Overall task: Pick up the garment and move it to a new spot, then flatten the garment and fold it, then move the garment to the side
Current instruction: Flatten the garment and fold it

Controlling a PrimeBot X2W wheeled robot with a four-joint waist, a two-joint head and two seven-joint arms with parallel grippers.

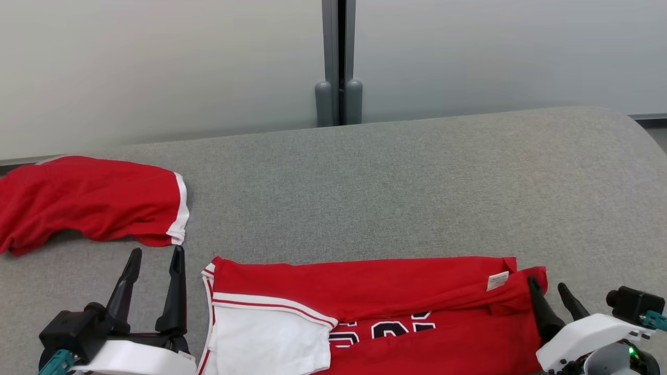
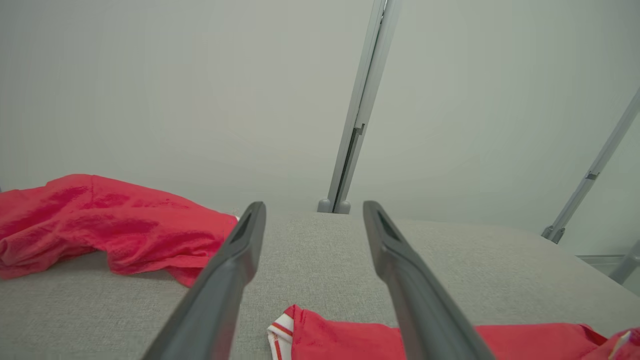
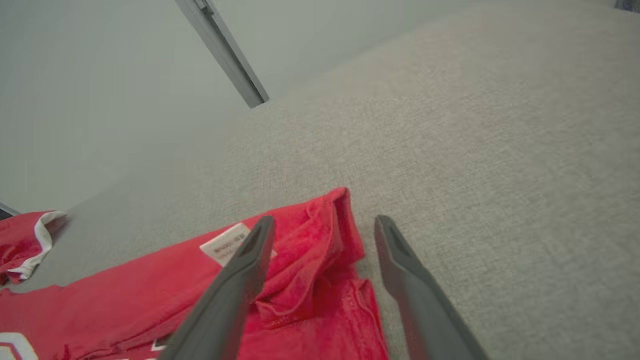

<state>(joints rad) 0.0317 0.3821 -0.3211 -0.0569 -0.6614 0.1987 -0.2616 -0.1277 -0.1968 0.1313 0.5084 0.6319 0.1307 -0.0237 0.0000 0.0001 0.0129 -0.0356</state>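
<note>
The jersey (image 1: 375, 307) is lying along the near edge of the grey pad (image 1: 417, 182), red with white trim and dark white-edged lettering, its upper part doubled over into a long horizontal fold. A white panel (image 1: 271, 338) is showing at its left end, and a small white label (image 1: 497, 280) is sitting near the bunched right corner. The left gripper (image 1: 157, 251) is standing over bare pad just left of the jersey's trimmed corner, fingers apart and nothing between them. In the left wrist view that corner is lying between the two fingers, lower down. The right gripper (image 1: 547, 284) is sitting at the jersey's right end, fingers spread wide. In the right wrist view one finger (image 3: 235, 280) is crossing the cloth beside the label while the other is lying over bare pad just past the hem. Contact with the cloth cannot be told. A second red cloth (image 1: 88, 205) with a white band is lying rumpled at the far left, apart from the jersey. A grey post (image 1: 338, 62) is standing against the pale wall behind the pad.
</note>
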